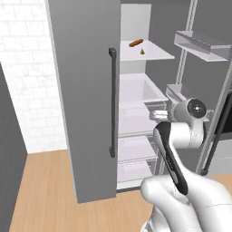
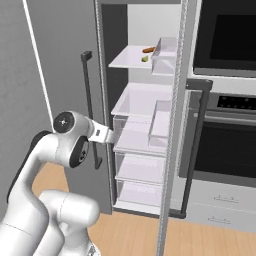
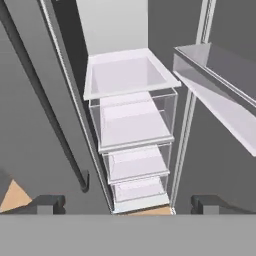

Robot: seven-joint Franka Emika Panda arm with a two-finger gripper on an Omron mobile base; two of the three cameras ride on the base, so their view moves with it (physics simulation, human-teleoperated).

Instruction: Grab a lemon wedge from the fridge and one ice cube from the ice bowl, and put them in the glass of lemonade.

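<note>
The fridge [image 1: 86, 90] stands with its left door shut and its right door swung open, showing white shelves and clear drawers [image 3: 132, 125]. On the upper shelf lies the tiny yellow-green lemon wedge [image 1: 143, 51] [image 2: 145, 59], just in front of an orange-brown sausage [image 1: 135, 43] [image 2: 148, 50]. My gripper [image 1: 157, 115] [image 2: 114, 136] [image 3: 127, 204] is open and holds nothing. It hangs in front of the fridge opening at drawer height, well below the wedge's shelf. The ice bowl, ice cubes and glass of lemonade are out of view.
The open right door carries clear bins [image 1: 199, 45] and its edge [image 2: 175, 125] stands close to my arm's right. A black bar handle [image 1: 112, 104] runs down the shut left door. A built-in oven [image 2: 225, 125] lies beyond the open door. Wood floor [image 1: 41, 190] is below.
</note>
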